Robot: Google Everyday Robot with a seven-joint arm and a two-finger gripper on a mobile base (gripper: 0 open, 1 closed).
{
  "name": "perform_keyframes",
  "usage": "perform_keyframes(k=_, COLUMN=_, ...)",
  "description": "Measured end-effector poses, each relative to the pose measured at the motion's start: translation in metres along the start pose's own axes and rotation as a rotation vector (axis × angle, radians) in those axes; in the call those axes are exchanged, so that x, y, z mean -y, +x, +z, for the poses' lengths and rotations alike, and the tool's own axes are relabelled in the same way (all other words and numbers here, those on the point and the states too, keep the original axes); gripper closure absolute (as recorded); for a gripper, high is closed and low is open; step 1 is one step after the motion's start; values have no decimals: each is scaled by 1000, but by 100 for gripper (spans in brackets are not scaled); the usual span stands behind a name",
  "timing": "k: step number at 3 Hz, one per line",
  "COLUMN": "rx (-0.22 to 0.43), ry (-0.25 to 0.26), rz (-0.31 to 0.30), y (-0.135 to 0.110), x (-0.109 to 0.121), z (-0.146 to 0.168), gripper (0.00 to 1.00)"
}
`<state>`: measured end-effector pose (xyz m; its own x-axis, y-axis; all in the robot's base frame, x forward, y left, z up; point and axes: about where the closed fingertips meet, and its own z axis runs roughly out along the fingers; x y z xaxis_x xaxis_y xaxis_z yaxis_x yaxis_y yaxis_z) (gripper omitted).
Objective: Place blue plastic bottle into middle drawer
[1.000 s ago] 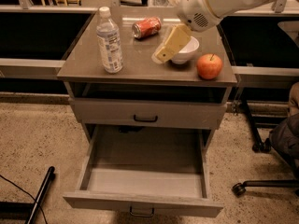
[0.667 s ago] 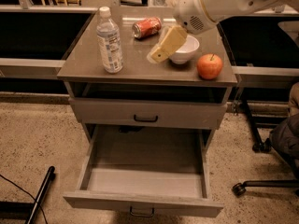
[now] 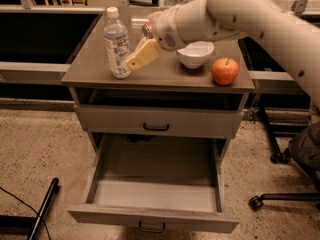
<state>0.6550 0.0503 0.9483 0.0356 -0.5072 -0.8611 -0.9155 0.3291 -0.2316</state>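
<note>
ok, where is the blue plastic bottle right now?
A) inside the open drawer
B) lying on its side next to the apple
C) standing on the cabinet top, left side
C: the blue plastic bottle stands upright at the left of the cabinet top, with the hand right at its lower part. The middle drawer below is pulled out and the bottle is not in it.

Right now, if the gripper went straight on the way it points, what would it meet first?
The blue plastic bottle: the gripper points down-left across the cabinet top, its tip at the bottle's lower body. Depth is unclear, so contact cannot be confirmed.
</note>
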Motion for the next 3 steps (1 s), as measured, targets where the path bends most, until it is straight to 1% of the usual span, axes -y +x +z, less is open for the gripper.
perform_keyframes(k=1, rx=-4, ry=48, rz=76, y=21, x=2, z=55, gripper=0)
perform_keyframes(k=2, rx=14, ry=110, rz=57, y=24, x=12, z=81, gripper=0)
perform_keyframes(k=3, rx=95, ry=161, rz=60, y=20, x=31, z=98, gripper=19)
